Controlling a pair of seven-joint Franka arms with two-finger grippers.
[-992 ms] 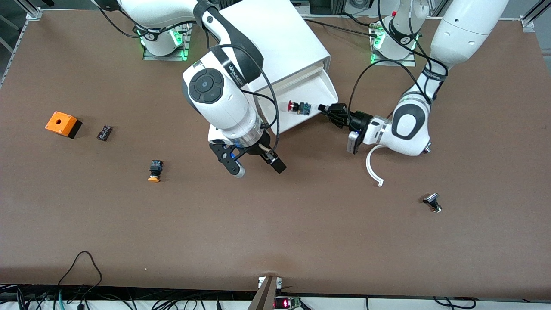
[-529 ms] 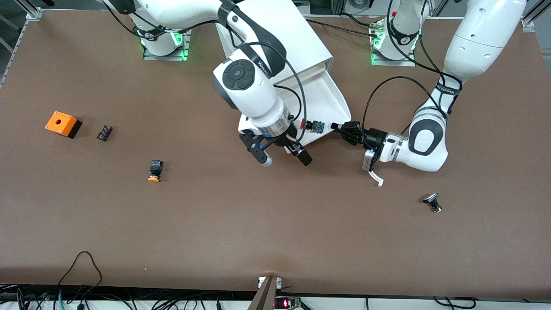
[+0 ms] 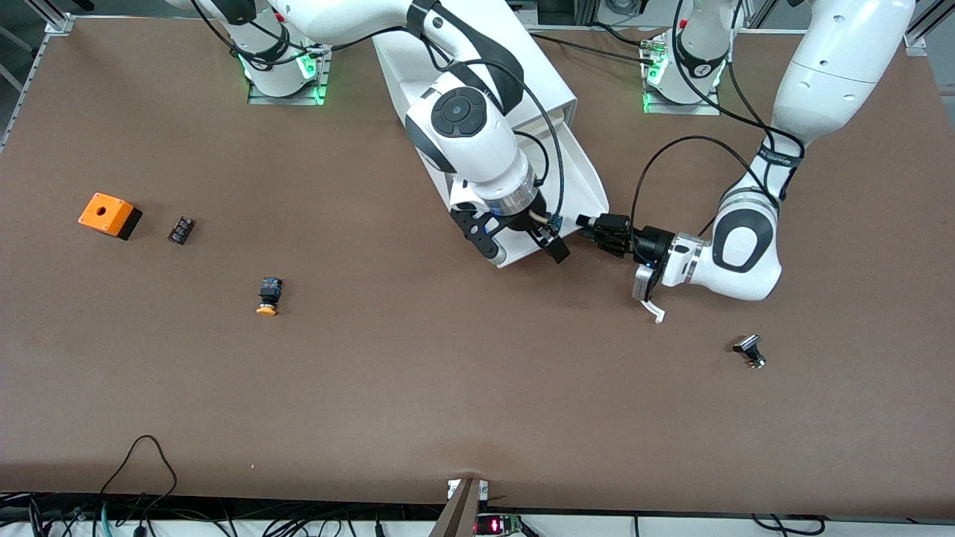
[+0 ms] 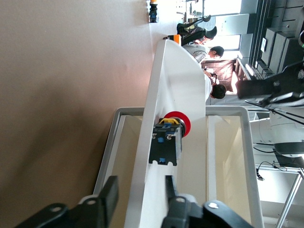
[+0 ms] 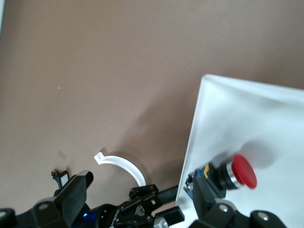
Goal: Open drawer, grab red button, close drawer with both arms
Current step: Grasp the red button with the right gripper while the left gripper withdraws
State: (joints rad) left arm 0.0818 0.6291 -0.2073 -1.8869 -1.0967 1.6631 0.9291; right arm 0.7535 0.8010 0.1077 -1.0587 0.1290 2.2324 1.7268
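The drawer (image 3: 580, 177) stands pulled out of the white cabinet (image 3: 539, 67). My left gripper (image 3: 591, 222) is opening around the drawer's front wall; in the left wrist view the gripper (image 4: 140, 186) has one finger on each side of the wall (image 4: 175, 76). The red-capped button (image 4: 169, 137) lies on its side in the drawer, close to that wall. My right gripper (image 3: 524, 252) is open over the drawer's front end. In the right wrist view the button (image 5: 233, 174) lies on the drawer floor (image 5: 247, 114) beside one finger (image 5: 209, 194). In the front view only a bit of the button (image 3: 553, 221) shows.
An orange box (image 3: 110, 215), a small black part (image 3: 181, 229) and an orange-capped button (image 3: 268, 296) lie toward the right arm's end. A white curved strip (image 3: 656, 312) and a small black part (image 3: 750, 350) lie toward the left arm's end.
The drawer has slid farther out with my left gripper on its front wall. My right gripper has swung from over the bare table to over the drawer's front end.
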